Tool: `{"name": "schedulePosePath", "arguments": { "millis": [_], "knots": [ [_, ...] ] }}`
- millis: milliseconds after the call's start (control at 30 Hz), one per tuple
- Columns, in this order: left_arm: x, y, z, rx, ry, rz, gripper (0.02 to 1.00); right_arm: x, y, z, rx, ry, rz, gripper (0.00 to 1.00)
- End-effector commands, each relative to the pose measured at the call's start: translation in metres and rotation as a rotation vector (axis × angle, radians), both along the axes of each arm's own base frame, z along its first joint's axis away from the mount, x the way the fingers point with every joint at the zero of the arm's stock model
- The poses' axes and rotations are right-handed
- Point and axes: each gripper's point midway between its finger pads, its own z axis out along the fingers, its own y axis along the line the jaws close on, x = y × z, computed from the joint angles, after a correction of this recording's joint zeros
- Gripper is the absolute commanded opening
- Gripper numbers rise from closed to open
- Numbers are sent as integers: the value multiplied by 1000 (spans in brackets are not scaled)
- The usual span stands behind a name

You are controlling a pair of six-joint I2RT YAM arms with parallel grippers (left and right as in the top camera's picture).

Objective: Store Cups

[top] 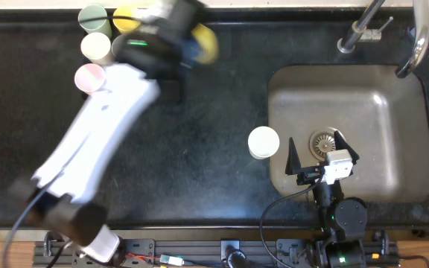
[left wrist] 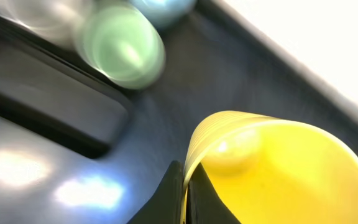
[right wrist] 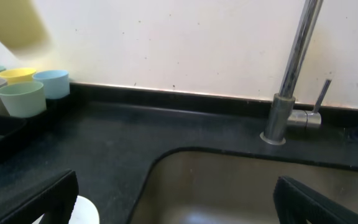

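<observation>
My left gripper point(top: 176, 39) is lifted at the back left of the counter, shut on the rim of a yellow cup point(top: 204, 43). In the left wrist view the rim of the yellow cup point(left wrist: 278, 168) is pinched between the fingers point(left wrist: 173, 186). Below it stands a cluster of cups: green point(top: 94, 18), cream point(top: 95, 46), pink point(top: 89, 77) and another yellow one point(top: 129, 15). A white cup point(top: 263, 141) stands on the counter at the sink's left edge. My right gripper point(top: 322, 152) hangs open over the sink, holding nothing.
The steel sink point(top: 393, 112) takes up the right side, with a faucet point(top: 363, 30) behind it. A wall closes off the back of the counter. A dark tray-like slab point(left wrist: 48, 106) lies beside the cup cluster. The black counter point(top: 214, 112) runs between the cluster and the sink.
</observation>
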Motion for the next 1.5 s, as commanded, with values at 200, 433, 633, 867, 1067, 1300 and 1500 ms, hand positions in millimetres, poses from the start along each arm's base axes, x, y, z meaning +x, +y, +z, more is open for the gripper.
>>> {"name": "schedulePosePath", "arguments": {
  "millis": [200,433,633,867,1067,1300,1500],
  "knots": [
    [-30,170,34,-187,68,799,36,0,0,-4,7,2,0,998],
    [-65,192,10,-159,217,1021,38,0,0,-4,7,2,0,998],
    [-54,186,-27,-110,306,1032,38,0,0,-4,7,2,0,998],
    [-44,185,-51,-78,346,1038,38,0,0,-4,7,2,0,998],
    [-41,184,-72,-44,393,1042,38,0,0,-4,7,2,0,996],
    [-35,185,-90,-15,413,1046,36,0,0,-4,7,2,0,996],
    [-29,183,-103,-10,420,1047,36,0,0,-4,7,2,0,998]
  ]
}}
